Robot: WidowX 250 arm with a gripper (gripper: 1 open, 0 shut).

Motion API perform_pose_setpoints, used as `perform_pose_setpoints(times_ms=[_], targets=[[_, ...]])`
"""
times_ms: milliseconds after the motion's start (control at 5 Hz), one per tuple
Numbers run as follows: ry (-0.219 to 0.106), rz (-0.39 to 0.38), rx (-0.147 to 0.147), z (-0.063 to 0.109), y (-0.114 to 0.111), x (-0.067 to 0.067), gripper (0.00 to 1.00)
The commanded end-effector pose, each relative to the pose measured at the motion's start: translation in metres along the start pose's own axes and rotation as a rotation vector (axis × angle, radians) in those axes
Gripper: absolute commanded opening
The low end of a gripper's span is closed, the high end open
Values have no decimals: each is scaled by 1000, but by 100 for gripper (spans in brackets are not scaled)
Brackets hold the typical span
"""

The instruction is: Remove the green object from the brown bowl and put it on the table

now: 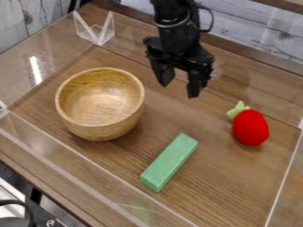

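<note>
The green object (171,162), a flat light-green block, lies on the table (219,168) in front of and to the right of the brown bowl (101,103). The bowl stands at the left and its inside looks empty. My black gripper (179,83) hangs open above the table just right of the bowl's far rim, pointing steeply down. Nothing is between its fingers. It is well behind the green block and apart from it.
A red strawberry-like toy with a green top (249,126) lies at the right. Clear acrylic walls (71,186) ring the tabletop. A clear folded stand (94,28) sits at the back left corner.
</note>
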State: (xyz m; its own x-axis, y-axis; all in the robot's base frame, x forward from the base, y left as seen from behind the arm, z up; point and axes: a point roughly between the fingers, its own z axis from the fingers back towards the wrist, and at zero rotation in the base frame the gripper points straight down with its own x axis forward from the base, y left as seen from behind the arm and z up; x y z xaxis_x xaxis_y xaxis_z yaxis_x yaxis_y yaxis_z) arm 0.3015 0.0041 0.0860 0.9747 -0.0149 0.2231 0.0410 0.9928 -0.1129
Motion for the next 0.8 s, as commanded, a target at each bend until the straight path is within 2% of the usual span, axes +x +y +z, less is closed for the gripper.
perform_pose_setpoints(times_ms=[0,200,400,600], targets=[[-30,17,8,-1,19,-1,100],[-40,75,17,11,10,-1,100],[-40,82,29,20,1,-1,100],[-37,33,25,8,-4,-2,100]])
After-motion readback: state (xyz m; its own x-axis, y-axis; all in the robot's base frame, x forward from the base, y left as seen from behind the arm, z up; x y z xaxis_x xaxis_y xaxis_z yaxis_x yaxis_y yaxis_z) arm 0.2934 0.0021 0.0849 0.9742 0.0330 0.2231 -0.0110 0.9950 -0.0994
